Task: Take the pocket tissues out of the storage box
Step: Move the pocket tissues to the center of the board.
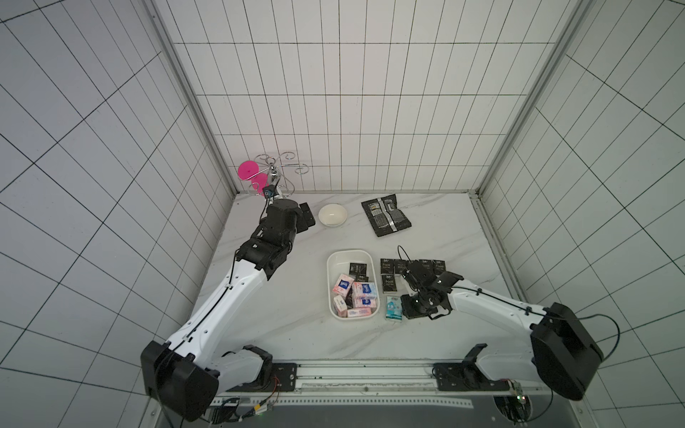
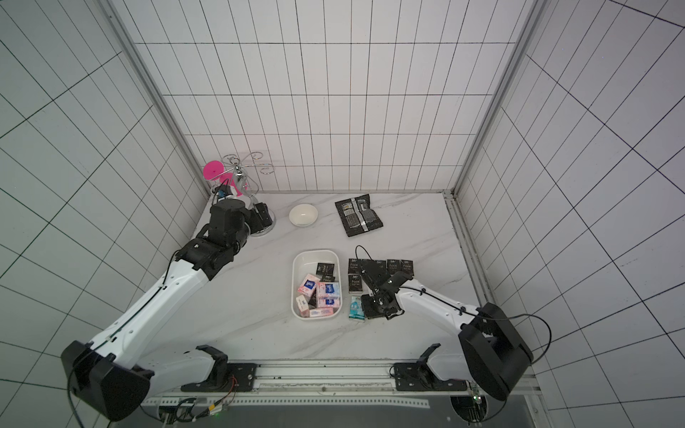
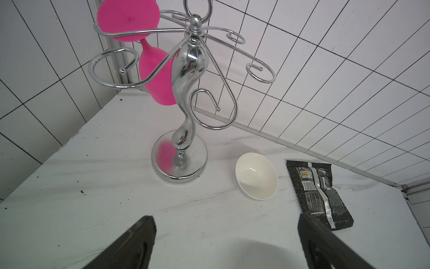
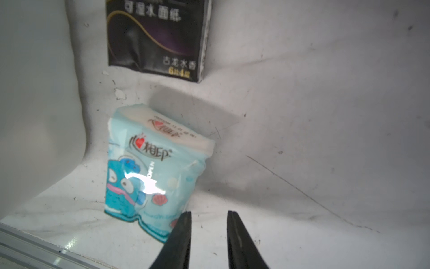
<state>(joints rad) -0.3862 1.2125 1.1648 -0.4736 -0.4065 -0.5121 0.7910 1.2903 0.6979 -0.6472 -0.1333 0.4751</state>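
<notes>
Held the right gripper (image 4: 209, 213) narrowly parted and empty close by the small teal soft tissue packet (image 4: 153, 172) lying just outside the shallow white plastic storage box (image 1: 348, 252), apparently between picks, with pink-white soft packets (image 1: 365, 292) inside the box calling next for a reach in.

storage box (image 1: 343, 261): white, upright | pocket tissues (image 1: 365, 291): several inside; black and teal ones beside

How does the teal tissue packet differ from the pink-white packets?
The teal packet lies on the table beside the storage box; the pink-white packets are piled inside it. The teal packet bears a cartoon print; the pink-white packets carry blue labels. Both are small soft packets.
</notes>
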